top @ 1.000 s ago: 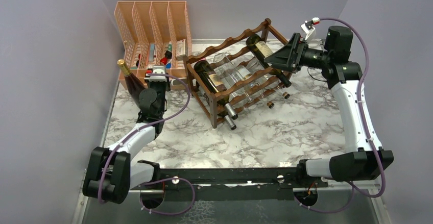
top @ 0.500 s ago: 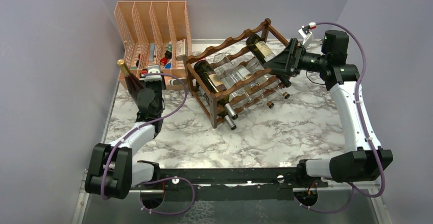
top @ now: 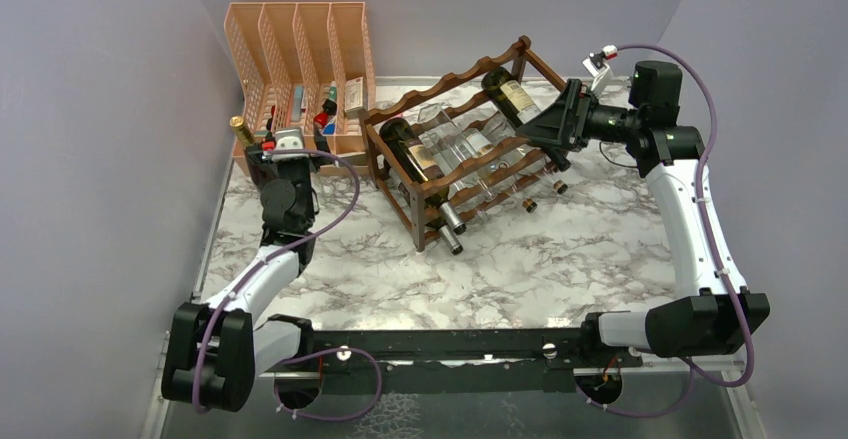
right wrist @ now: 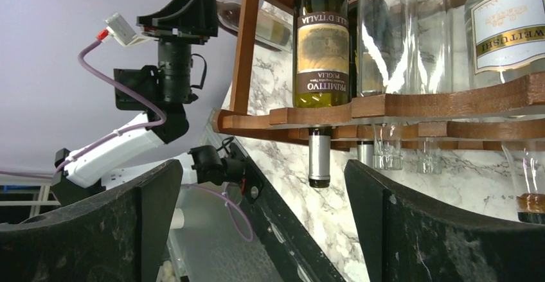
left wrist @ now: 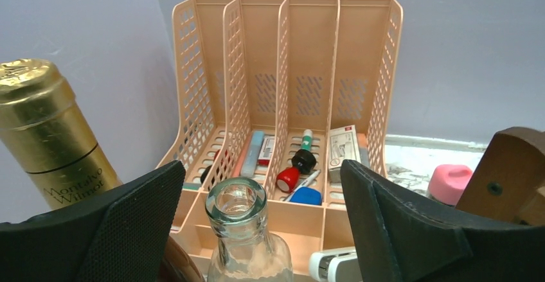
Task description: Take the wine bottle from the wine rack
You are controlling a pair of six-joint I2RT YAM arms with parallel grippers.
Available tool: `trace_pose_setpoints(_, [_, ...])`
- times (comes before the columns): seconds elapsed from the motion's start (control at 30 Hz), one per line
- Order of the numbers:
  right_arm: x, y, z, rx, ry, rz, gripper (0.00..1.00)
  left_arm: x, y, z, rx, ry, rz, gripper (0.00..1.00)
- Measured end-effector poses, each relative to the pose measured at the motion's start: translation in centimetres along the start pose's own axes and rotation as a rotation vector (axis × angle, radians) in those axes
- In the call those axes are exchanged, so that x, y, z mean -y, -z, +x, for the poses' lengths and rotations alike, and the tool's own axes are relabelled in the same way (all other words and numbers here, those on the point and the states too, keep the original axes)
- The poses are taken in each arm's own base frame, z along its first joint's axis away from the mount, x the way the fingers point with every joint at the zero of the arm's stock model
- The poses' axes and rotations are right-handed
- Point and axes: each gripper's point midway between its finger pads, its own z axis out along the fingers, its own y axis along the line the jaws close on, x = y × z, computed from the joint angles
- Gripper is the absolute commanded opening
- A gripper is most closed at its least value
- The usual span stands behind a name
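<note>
The dark wooden wine rack stands askew at the table's back, holding several bottles. A dark wine bottle lies in its upper right tier. My right gripper hangs open just right of it; in the right wrist view another labelled wine bottle points neck-down between wide jaws of the right gripper, untouched. My left gripper is open at the left. A gold-foiled wine bottle stands outside its left finger. A clear glass bottle neck rises between the jaws of the left gripper, untouched.
A peach mesh file organizer with pens and small boxes stands behind the left gripper. A white stapler and a pink object lie near it. The left wall is close to the gold-foiled bottle.
The left gripper has opened and let go of the clear glass bottle, shifting slightly left. The right gripper has stayed by the rack's right end, still open.
</note>
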Motion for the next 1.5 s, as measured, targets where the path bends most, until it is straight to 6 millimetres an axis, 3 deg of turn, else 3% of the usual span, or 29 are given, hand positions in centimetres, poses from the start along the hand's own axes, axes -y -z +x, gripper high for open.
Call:
trace_pose_setpoints(0.17, [0.6, 0.1, 0.5, -0.014, 0.016, 0.023, 1.0, -0.2, 0.3, -1.0, 0.005, 0.015, -0.003, 0.99])
trace_pose_setpoints(0.33, [1.5, 0.1, 1.0, -0.031, 0.021, 0.054, 0.99, -0.1, 0.4, -4.0, 0.035, 0.038, 0.006, 0.99])
trace_pose_setpoints(0.5, [2.4, 0.2, 1.5, -0.042, 0.034, 0.101, 1.0, 1.9, 1.7, -7.0, 0.073, 0.068, 0.08, 0.99])
trace_pose_setpoints(0.63, [3.3, 0.6, 2.2, -0.043, 0.043, 0.154, 1.0, 2.6, 2.5, -10.4, 0.089, 0.108, 0.135, 0.99])
trace_pose_setpoints(0.83, [3.4, 2.0, 3.9, -0.034, 0.068, 0.215, 1.0, 3.3, 3.9, -17.5, 0.093, 0.2, 0.234, 0.99])
trace_pose_setpoints(0.97, [2.3, 3.2, 4.6, -0.007, 0.108, 0.23, 1.0, 5.1, 5.2, -19.4, 0.043, 0.265, 0.344, 0.99])
trace_pose_setpoints(1.07, [2.0, 3.9, 5.4, 0.006, 0.121, 0.242, 1.0, 7.0, 6.0, -18.0, -0.052, 0.325, 0.428, 0.99])
trace_pose_setpoints(1.33, [2.7, 4.5, 6.9, 0.012, 0.124, 0.283, 1.0, 13.0, 6.3, -10.2, -0.395, 0.471, 0.578, 0.99])
trace_pose_setpoints(1.5, [3.2, 4.6, 6.9, 0.014, 0.132, 0.307, 1.0, 14.5, 6.0, -7.1, -0.52, 0.527, 0.57, 0.99])
